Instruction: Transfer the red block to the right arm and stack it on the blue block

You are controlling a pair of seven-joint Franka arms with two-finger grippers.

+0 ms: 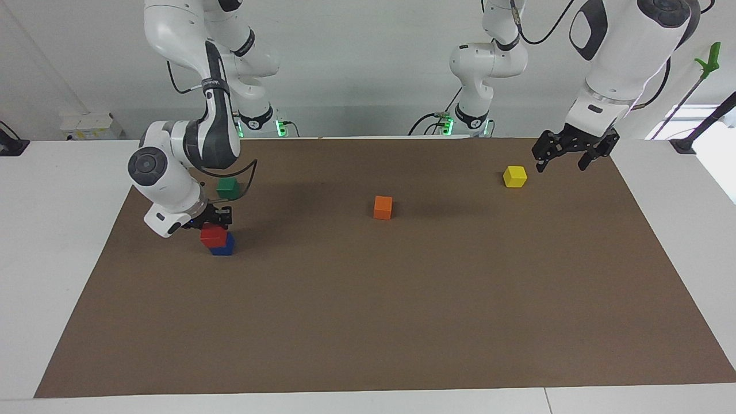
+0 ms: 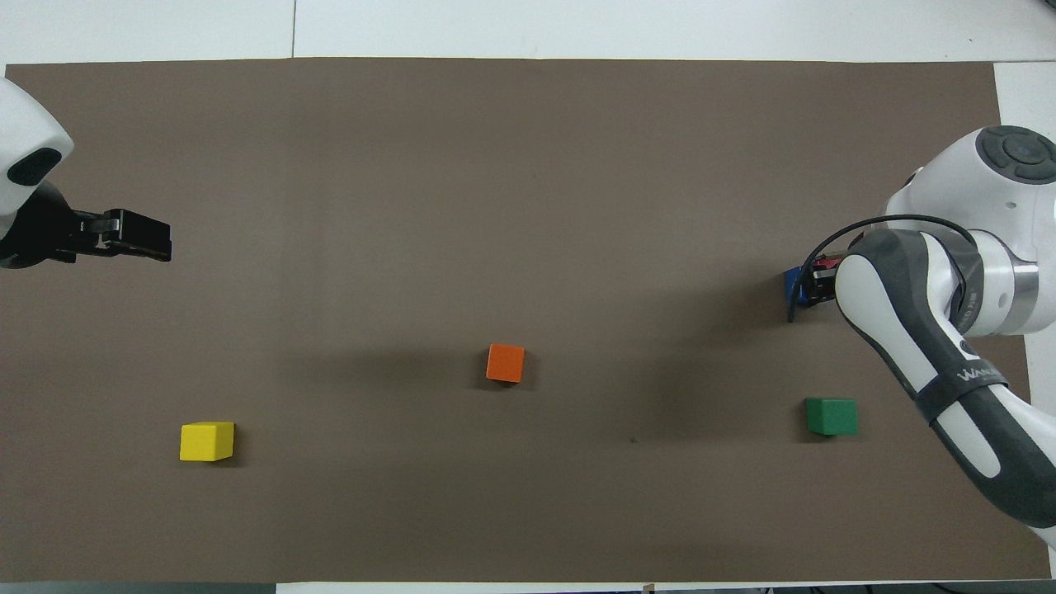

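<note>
Two cubes sat stacked, red block (image 1: 213,235) on blue block (image 1: 223,245); right gripper (image 1: 210,223) fingers, seemingly still gripping red, should part fully, then lift toward twelve o'clock.

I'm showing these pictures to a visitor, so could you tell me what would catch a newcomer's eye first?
Probably the red block sitting on the blue block at the right arm's end of the table, with the right gripper on top of it. Next, the left gripper, fingers open, hangs in the air beside the yellow block, while an orange block lies mid-table.
</note>
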